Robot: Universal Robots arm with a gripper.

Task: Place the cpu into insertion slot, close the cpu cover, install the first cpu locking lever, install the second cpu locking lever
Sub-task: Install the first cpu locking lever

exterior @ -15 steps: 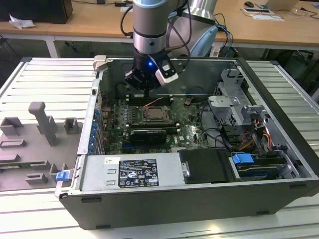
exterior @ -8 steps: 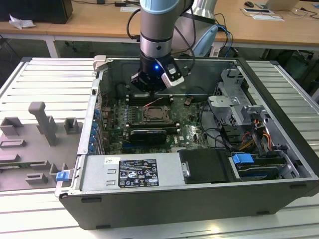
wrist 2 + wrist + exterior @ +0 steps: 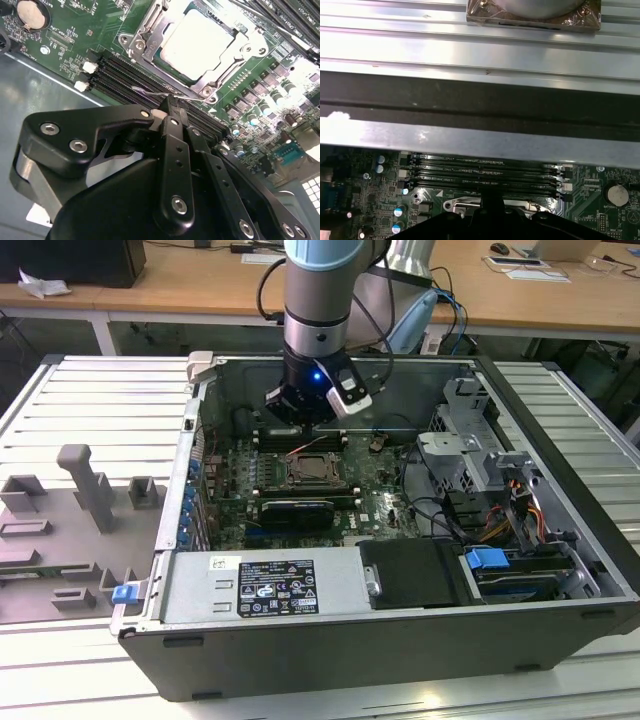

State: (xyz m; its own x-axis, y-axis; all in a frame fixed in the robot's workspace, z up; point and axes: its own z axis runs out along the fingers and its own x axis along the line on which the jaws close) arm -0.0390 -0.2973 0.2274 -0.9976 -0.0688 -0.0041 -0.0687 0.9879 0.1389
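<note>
Second wrist view, we see the black gripper [image 3: 170, 107] closed beside a thin wire locking lever [image 3: 150, 91], near the pale square cpu [image 3: 197, 42] under its silver frame cover [image 3: 145, 45].

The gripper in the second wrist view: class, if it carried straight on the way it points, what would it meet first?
Probably the thin wire locking lever at the near edge of the insertion slot. The gripper tips sit right by it, above the memory slots; depth is unclear.
</note>
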